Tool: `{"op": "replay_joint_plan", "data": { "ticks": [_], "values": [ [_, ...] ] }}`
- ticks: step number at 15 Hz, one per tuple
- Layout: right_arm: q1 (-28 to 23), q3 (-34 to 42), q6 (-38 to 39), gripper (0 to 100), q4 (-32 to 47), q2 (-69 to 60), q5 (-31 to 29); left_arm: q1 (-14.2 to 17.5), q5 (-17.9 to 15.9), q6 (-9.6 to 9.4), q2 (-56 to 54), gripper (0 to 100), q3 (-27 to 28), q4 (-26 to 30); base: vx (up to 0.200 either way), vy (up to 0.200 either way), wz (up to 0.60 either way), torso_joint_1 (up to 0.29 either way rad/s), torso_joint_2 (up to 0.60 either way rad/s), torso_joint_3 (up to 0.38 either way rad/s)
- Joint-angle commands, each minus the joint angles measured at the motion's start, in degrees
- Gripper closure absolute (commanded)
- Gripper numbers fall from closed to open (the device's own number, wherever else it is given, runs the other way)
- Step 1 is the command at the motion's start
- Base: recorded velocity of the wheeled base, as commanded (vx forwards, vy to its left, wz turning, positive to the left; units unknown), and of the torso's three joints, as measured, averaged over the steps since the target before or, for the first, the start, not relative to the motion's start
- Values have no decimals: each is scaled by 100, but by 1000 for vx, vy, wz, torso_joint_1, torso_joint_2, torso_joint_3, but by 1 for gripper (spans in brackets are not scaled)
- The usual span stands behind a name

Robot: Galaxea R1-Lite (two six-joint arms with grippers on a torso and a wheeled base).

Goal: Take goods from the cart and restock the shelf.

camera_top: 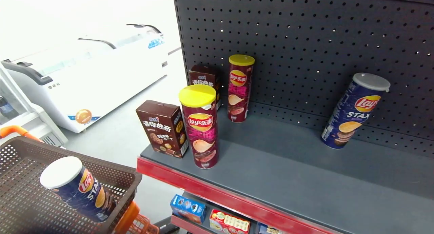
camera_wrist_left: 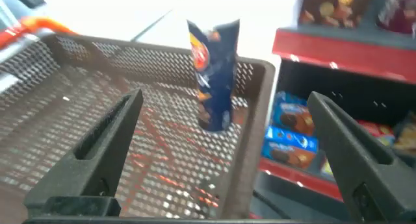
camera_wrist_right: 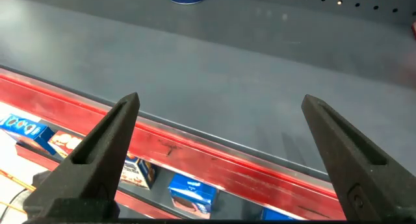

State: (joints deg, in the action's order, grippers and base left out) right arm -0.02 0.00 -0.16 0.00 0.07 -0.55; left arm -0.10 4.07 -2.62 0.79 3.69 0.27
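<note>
- Left tool: released, both fingers spread wide with nothing between them. It hangs above the brown mesh basket and is angled down and forward into it.
- Blue chip can: stands upright in the basket, ahead of the left tool's tips and roughly on its centre line. It is clear of both fingers and close to the basket wall beyond it.
- Right tool: released and empty. It is held over the red front edge of the grey shelf, tips pointing toward the back.
- Second blue chip can: on the shelf well ahead of the right tool, by the pegboard.
- Two maroon chip cans and two brown cookie boxes: on the shelf end nearest the basket.
- Blue snack boxes: on the lower shelf beneath the right tool.
</note>
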Motion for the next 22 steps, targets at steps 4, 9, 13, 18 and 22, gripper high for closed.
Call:
{"op": "replay_joint_plan", "data": {
  "ticks": [4,9,13,18,22],
  "values": [
    [2,0,-2,0,0,1,2,818,-126,104,2848,0,1635,377,0,0,0,0,0,0],
    [2,0,-2,0,0,1,2,1100,-117,34,4166,0,1476,369,0,0,0,0,0,0],
    [2,0,-2,0,0,1,2,968,-126,34,5150,0,633,-923,0,0,0,0,0,0],
    [2,0,-2,0,0,1,2,977,-126,51,6495,0,-369,-3639,0,0,0,0,0,0],
    [2,0,-2,0,0,1,2,739,-117,121,7488,0,-369,-4808,0,0,0,0,0,0]
  ]
}}
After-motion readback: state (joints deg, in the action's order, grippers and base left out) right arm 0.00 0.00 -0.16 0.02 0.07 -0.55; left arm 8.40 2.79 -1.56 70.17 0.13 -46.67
